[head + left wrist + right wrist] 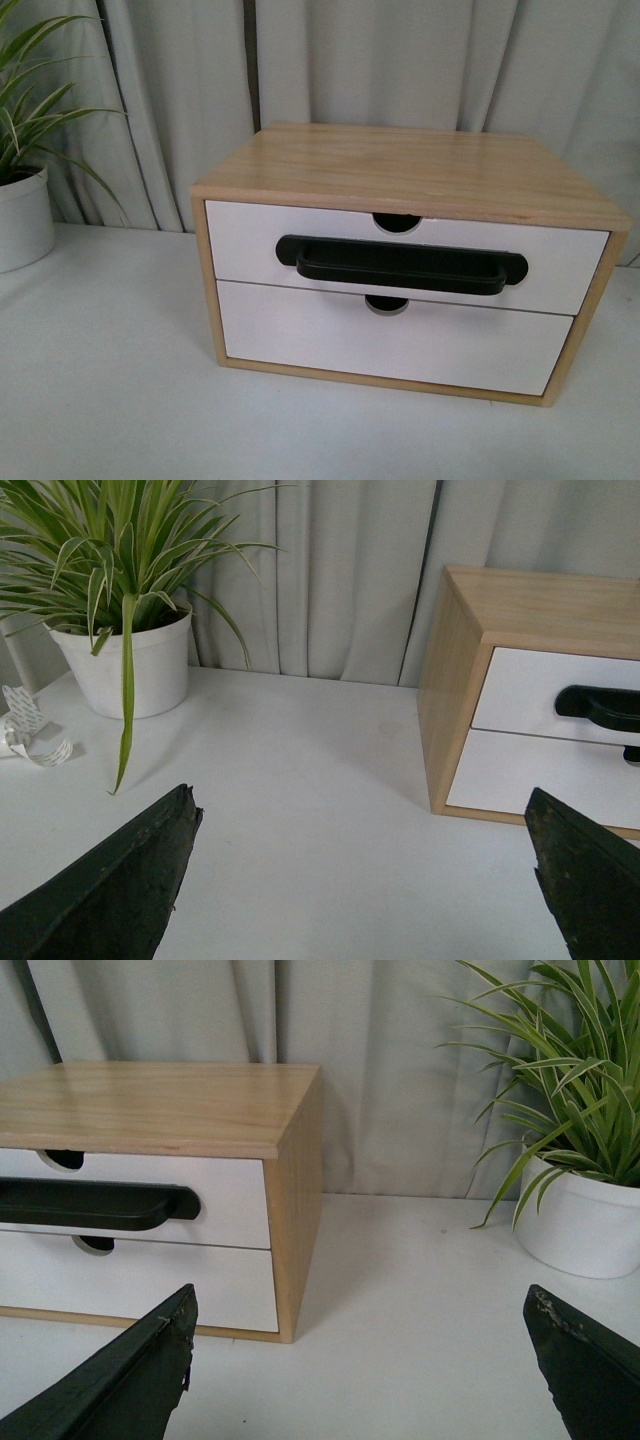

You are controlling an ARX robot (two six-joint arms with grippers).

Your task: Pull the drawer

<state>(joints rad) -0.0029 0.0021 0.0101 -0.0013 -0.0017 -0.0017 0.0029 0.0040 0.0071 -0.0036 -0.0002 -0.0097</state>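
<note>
A light wood cabinet [420, 165] stands on the white table, with two white-fronted drawers. The upper drawer [250, 245] is shut; it carries a long black bar handle [400, 265] and a half-round notch [398, 222] in its top edge. The handle [600, 705] and drawer [520, 690] also show in the left wrist view, and the handle [95, 1205] and drawer [235, 1185] in the right wrist view. Neither arm appears in the front view. My left gripper [365, 815] is open over bare table, left of the cabinet. My right gripper [360, 1305] is open, right of the cabinet.
The plain lower drawer [395, 340] is shut too. A potted plant [22, 215] stands at the table's left and another potted plant [585, 1215] at its right. Curled white tape [25, 730] lies near the left pot. Grey curtains [400, 60] hang behind.
</note>
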